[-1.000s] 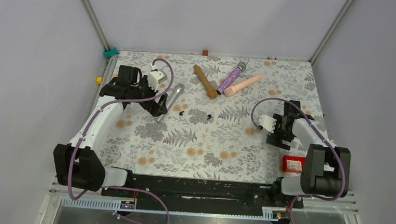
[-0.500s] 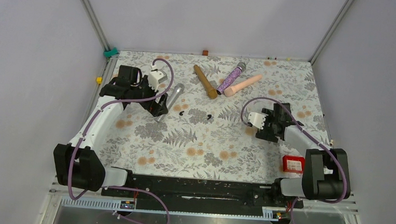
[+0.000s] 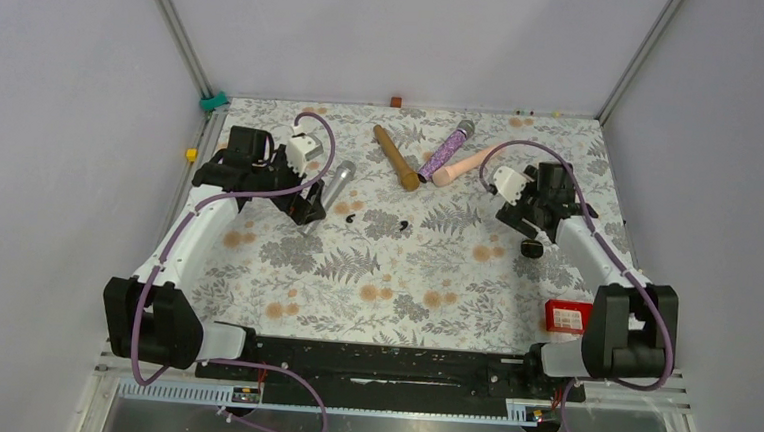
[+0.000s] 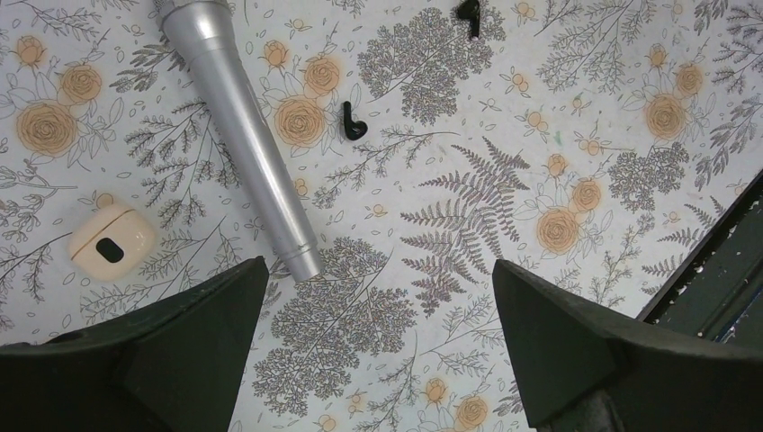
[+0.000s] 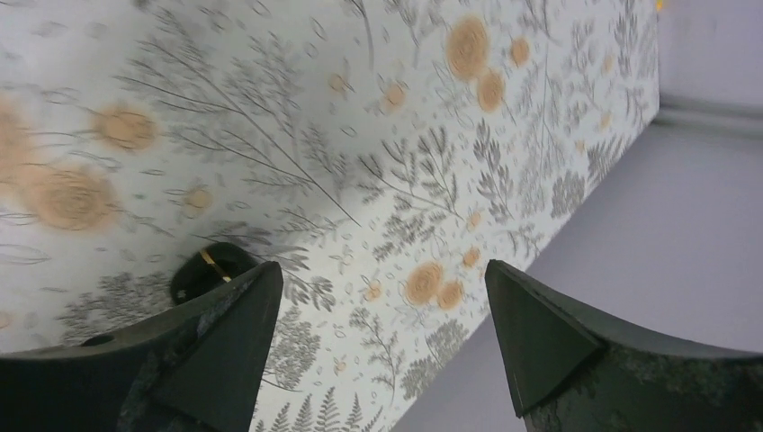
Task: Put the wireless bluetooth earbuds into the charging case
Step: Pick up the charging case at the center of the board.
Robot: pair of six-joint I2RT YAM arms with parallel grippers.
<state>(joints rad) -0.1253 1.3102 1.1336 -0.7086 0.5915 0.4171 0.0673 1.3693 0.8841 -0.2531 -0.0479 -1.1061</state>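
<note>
Floral tabletop (image 3: 404, 278). Left hand (image 4: 378, 265) spread wide, holding nothing, over silver microphone (image 4: 238, 135). Right hand (image 5: 382, 265) wide, holding nothing, near black pebble (image 5: 209, 267). Cream charging case (image 4: 110, 243) left of microphone; earbuds (image 4: 354, 121) loose on its right.

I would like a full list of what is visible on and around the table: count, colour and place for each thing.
earbuds: two, black, apart on the cloth, middle of the table
charging case: one, cream, beside the silver microphone's handle end
silver microphone: one, silver, under the left arm
brown microphone: one, brown, far middle
purple microphone: one, glittery purple, far middle
pink microphone: one, pale pink, beside the purple one
round thing: one, black, right side
box: one, red, near right edge
tablecloth: one, white with flowers
left gripper: one, black, open, above the cloth
right gripper: one, black, open, near the round thing
</note>
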